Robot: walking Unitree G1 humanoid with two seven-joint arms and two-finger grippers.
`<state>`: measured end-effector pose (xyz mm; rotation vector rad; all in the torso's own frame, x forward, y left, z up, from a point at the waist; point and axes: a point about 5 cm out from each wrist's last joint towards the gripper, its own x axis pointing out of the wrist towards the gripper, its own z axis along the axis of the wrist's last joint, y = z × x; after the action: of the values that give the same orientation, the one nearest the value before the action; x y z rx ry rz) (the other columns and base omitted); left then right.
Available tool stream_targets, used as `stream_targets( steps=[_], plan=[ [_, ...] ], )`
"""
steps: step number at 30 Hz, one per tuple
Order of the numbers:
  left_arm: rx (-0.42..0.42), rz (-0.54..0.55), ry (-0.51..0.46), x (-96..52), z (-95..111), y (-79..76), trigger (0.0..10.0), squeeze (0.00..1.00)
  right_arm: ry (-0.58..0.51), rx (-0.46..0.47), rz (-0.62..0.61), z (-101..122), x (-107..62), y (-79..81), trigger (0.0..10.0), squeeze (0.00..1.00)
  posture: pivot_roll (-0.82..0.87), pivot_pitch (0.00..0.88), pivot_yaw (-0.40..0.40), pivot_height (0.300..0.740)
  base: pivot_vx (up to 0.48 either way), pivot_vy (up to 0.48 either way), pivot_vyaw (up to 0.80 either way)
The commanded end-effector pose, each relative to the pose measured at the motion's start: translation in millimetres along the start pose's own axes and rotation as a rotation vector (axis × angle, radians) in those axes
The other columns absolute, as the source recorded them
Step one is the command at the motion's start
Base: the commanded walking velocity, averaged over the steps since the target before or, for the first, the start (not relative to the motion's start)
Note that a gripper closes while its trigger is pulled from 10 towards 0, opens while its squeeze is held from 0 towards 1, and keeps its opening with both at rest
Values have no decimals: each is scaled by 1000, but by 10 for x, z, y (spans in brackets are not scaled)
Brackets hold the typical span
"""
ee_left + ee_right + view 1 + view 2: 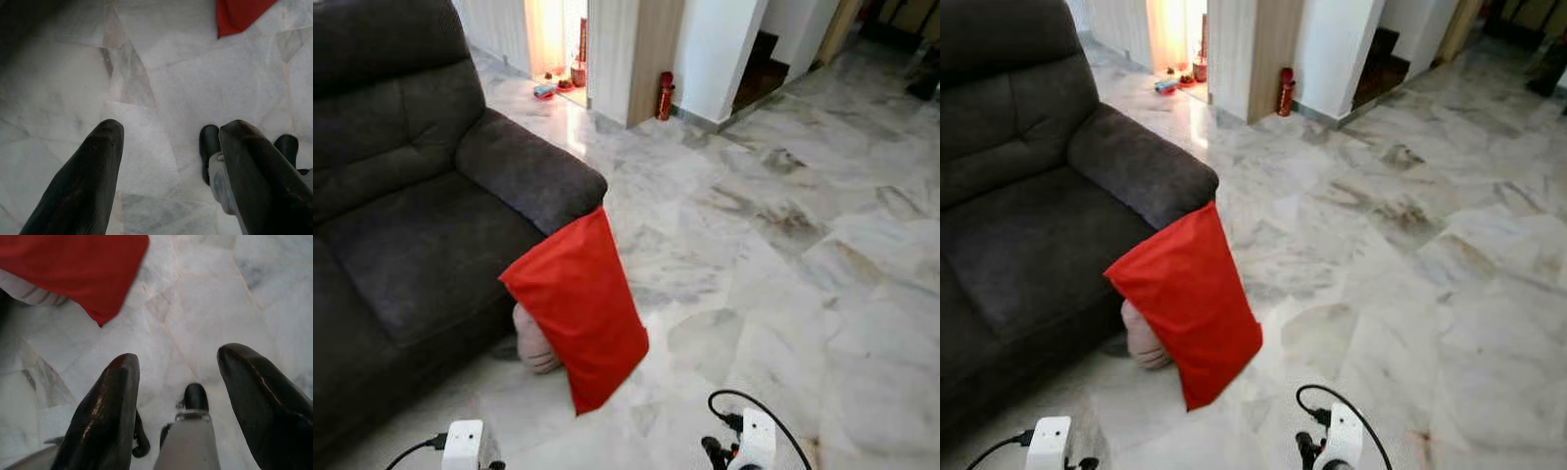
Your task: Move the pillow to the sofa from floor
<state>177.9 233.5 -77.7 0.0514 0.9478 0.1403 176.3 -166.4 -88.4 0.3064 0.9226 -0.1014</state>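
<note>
1. Red pillow (578, 308) in head views: leans vs sofa (401, 245) armrest, lower corner on marble floor (783, 284), ahead of both pincers & well apart from them. A pale second cushion (534, 345) sits behind it.
2. L wrist view: left gripper (168, 147) released, nothing held; pillow corner far ahead.
3. R wrist view: right gripper (178, 377) released too; shows striped cushion edge better than head views do.
4. Best, I'd judge: step closer, clamp pillow from both sides.
</note>
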Motion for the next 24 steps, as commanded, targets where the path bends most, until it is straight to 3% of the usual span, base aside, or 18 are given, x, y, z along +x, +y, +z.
stream_targets(
  steps=[1,6,16,24],
  plan=[
    [2,-13,7,3,-15,-58,10000,0,-11,-7,-8,29,-3,-40,10000,0,-38,0,-47,740,0,0,0],
    [1,-8,-9,22,65,-105,10000,0,-11,-44,2,36,1,-20,10000,0,-35,0,-47,740,57,0,202],
    [4,-13,-30,57,243,-203,10000,0,-5,-44,45,14,0,22,10000,0,-36,0,-48,740,301,0,789],
    [-5,-12,-44,68,327,-240,10000,0,-4,-14,47,11,0,18,10000,0,-33,0,-51,740,279,0,0]
  ],
)
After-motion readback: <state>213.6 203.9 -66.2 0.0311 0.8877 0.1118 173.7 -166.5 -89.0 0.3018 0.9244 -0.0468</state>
